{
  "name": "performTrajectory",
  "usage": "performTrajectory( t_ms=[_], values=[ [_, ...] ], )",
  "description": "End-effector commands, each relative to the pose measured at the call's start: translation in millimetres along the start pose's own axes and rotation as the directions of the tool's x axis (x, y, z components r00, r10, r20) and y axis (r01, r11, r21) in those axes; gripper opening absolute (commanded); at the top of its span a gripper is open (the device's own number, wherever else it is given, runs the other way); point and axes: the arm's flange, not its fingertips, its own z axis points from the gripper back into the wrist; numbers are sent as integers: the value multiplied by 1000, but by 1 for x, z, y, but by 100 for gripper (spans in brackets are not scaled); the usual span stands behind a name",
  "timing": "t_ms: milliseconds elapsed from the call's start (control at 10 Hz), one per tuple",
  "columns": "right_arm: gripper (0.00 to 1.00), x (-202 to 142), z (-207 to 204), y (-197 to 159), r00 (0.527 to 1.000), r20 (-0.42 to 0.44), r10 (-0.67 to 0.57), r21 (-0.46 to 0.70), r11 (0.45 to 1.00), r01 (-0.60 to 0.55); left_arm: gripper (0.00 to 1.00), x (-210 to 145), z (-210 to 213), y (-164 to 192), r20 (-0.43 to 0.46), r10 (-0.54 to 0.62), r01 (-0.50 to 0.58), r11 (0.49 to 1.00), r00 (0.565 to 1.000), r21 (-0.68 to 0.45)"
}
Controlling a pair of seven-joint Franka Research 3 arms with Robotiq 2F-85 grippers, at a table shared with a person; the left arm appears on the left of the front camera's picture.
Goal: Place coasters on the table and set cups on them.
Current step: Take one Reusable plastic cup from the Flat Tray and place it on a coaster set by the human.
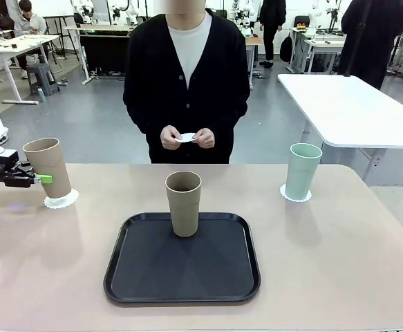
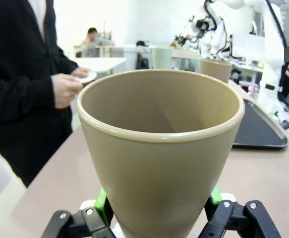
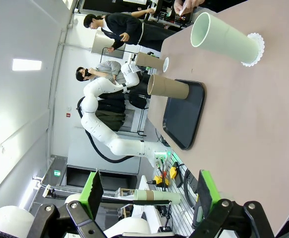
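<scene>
Cups (image 1: pixel 183 203) number three, coasters (image 1: pixel 296 195) three; left gripper (image 1: pixel 45 178) pinches one beige cup (image 1: pixel 48 164), right gripper (image 3: pixel 149 198) stands spread.

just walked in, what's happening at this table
The left gripper has its fingers closed on a beige cup held just above a coaster at the left of the table. The mint green cup already sits on its own coaster at the right. A second beige cup waits on the black tray, and the person opposite holds a third coaster in both hands. The right gripper is open, holding nothing.
</scene>
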Motion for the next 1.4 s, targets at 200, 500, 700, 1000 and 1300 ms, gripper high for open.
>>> performTrajectory(
  t_ms=[200, 500, 700, 1000, 1300],
  values=[
    [100, 0, 0, 2, 1000, -2, -1, -3, 1000, 1, 85, -6, 3, 9, -19, -45, 45, 999, 999, 12],
    [100, 0, 0, 2, 1000, -2, -1, -3, 1000, 1, 85, -9, 3, 5, -33, -75, 75, 997, 997, -4],
    [100, 0, 0, 2, 1000, -2, -1, -3, 1000, 1, 85, -10, 1, 4, -26, -77, 77, 997, 997, -7],
    [100, 0, 0, 2, 1000, -2, -1, -3, 1000, 1, 85, -12, 1, -2, -25, -99, 98, 995, 995, -29],
    [100, 0, 0, 2, 1000, -2, -1, -3, 1000, 1, 85, -17, 1, -2, -35, -96, 94, 995, 995, -37]
  ],
)
